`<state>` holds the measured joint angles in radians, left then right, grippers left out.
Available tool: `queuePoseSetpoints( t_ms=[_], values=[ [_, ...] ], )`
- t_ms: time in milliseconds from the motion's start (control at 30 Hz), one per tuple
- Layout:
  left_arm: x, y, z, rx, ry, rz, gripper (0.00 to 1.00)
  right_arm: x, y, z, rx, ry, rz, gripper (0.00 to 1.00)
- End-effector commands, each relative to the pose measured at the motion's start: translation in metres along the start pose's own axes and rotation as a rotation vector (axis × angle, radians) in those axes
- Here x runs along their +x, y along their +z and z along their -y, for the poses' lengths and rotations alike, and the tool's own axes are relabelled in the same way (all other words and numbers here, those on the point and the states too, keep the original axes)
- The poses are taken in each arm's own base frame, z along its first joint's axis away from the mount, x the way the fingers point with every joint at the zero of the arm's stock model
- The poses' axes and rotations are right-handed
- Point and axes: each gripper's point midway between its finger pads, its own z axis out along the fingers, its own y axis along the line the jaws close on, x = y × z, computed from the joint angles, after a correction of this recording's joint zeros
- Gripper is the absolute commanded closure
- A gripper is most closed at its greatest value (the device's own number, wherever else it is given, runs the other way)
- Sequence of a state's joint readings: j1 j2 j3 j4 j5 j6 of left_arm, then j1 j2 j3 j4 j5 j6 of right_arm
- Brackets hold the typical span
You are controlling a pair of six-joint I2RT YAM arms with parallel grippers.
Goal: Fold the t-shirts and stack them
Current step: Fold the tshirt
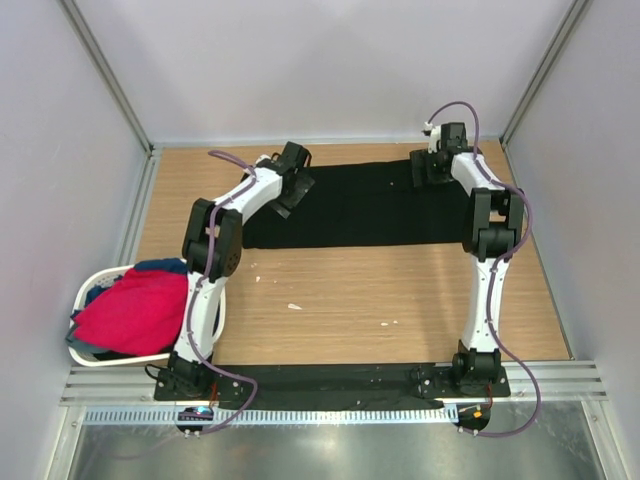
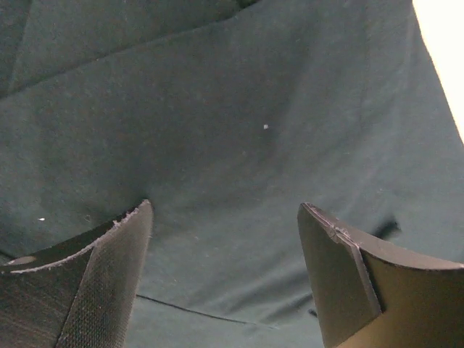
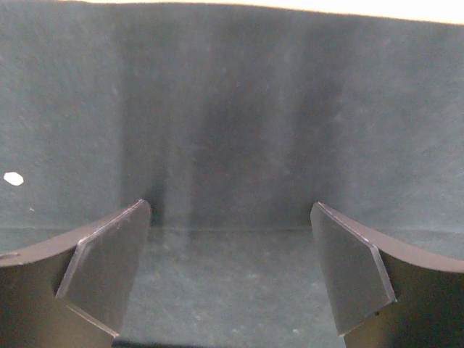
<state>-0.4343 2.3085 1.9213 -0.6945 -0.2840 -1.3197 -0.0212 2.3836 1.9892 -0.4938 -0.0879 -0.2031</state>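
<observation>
A black t-shirt lies flat across the far half of the table as a wide folded band. My left gripper hovers over its left end, jaws open with only black cloth below them. Over the shirt's far right end my right gripper stands open too, nothing between its fingers, dark fabric filling its view. A red t-shirt and a blue one are heaped in the white basket at the left.
The basket sits at the table's left edge beside the left arm. Grey walls with metal rails enclose the table on three sides. Small white specks lie on the bare wood in front of the shirt.
</observation>
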Motion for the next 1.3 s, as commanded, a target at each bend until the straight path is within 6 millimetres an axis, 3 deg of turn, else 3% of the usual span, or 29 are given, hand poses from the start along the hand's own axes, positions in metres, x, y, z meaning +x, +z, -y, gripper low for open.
queuePoseSetpoints(
  t_ms=[0,100,133,200,233,300,333,500,633,667,800,833,900,1000,1267],
  values=[
    [-0.019,0.004,-0.011,-0.042,-0.049,0.025,0.17,-0.003,-0.009,-0.001,0.023,-0.009,0.011,0.00],
    [-0.019,0.016,-0.022,-0.078,-0.035,0.022,0.17,0.027,-0.010,-0.005,0.029,0.025,-0.059,0.00],
    [-0.021,0.018,-0.024,-0.083,-0.031,0.022,0.17,0.047,-0.008,-0.008,0.029,0.038,-0.104,0.00],
    [-0.019,0.024,-0.028,-0.097,-0.003,0.021,0.17,0.056,-0.018,-0.009,0.034,0.043,-0.123,0.00],
    [-0.021,0.025,-0.025,-0.090,0.003,0.025,0.17,0.075,-0.020,-0.010,0.040,0.049,-0.164,0.00],
    [-0.022,0.030,-0.026,-0.096,0.023,0.024,0.17,0.082,-0.032,-0.011,0.050,0.067,-0.173,0.00],
    [-0.023,0.032,-0.025,-0.093,0.048,0.020,0.17,0.098,-0.034,-0.015,0.048,0.076,-0.208,0.00],
    [-0.031,0.034,-0.012,-0.063,0.137,0.013,0.18,0.124,-0.057,-0.017,0.110,0.185,-0.250,0.00],
    [-0.043,0.037,-0.002,-0.028,0.163,0.001,0.19,0.146,-0.081,-0.031,0.123,0.299,-0.269,0.00],
    [-0.049,0.038,-0.001,-0.022,0.157,0.000,0.19,0.149,-0.084,-0.045,0.119,0.298,-0.276,0.00],
    [-0.059,0.039,0.019,0.059,0.163,-0.003,0.19,0.169,-0.105,-0.062,0.175,0.324,-0.288,0.00],
    [-0.058,0.042,0.023,0.077,0.168,-0.013,0.20,0.184,-0.109,-0.068,0.185,0.357,-0.315,0.00],
    [-0.059,0.043,0.033,0.109,0.170,-0.013,0.20,0.189,-0.120,-0.078,0.184,0.384,-0.304,0.00],
    [-0.050,0.052,0.042,0.146,0.157,-0.047,0.20,0.217,-0.135,-0.091,0.186,0.438,-0.338,0.00],
    [-0.038,0.058,0.064,0.247,0.137,-0.104,0.20,0.242,-0.164,-0.126,0.166,0.508,-0.333,0.00]
  ],
)
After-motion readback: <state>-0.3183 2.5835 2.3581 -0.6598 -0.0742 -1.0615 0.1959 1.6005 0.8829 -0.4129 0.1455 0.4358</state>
